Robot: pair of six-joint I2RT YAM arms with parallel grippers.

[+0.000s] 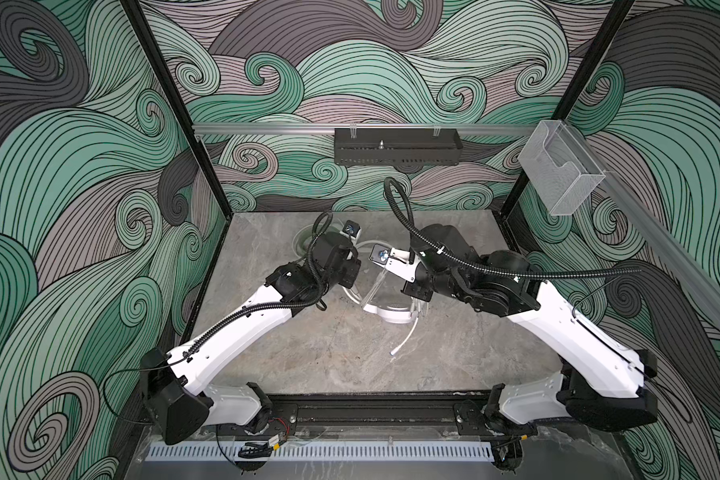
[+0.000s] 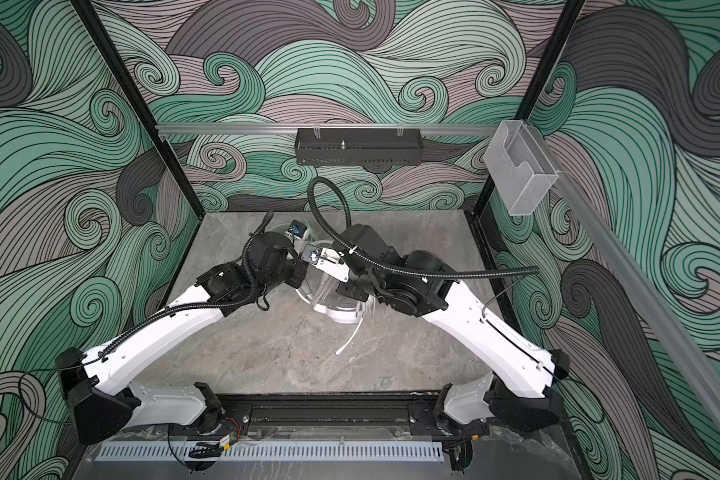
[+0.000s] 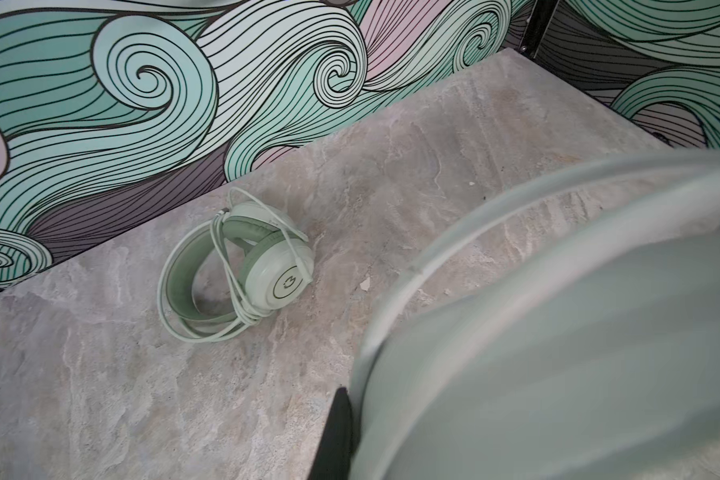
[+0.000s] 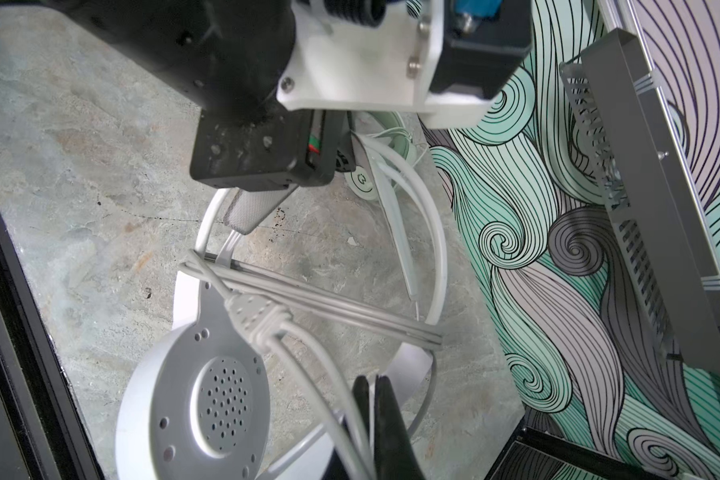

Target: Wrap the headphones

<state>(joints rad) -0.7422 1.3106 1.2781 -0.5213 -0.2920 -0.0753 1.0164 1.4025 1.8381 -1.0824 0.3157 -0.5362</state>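
The white headphones (image 1: 385, 311) stand between my two arms in both top views. Their perforated earcup (image 4: 202, 399) is nearest the right wrist camera. Several cable turns (image 4: 329, 309) cross their headband (image 4: 435, 266). My right gripper (image 4: 375, 380) is shut on a thin white cable strand beside that earcup. My left gripper (image 4: 262, 195) is shut on the top of the headband, which fills the left wrist view as a blurred pale arc (image 3: 537, 332) next to one black finger (image 3: 337, 428). A loose plug end (image 1: 393, 352) hangs in the air. The mint green headphones (image 3: 242, 270) lie apart near the back wall, with their cable looped round them.
The grey stone table (image 1: 308, 353) is enclosed by patterned walls. A black perforated basket (image 1: 395, 150) hangs on the back rail. A clear plastic box (image 1: 562, 174) hangs at the right rail. Black corrugated hoses (image 1: 395, 195) arch over the arms.
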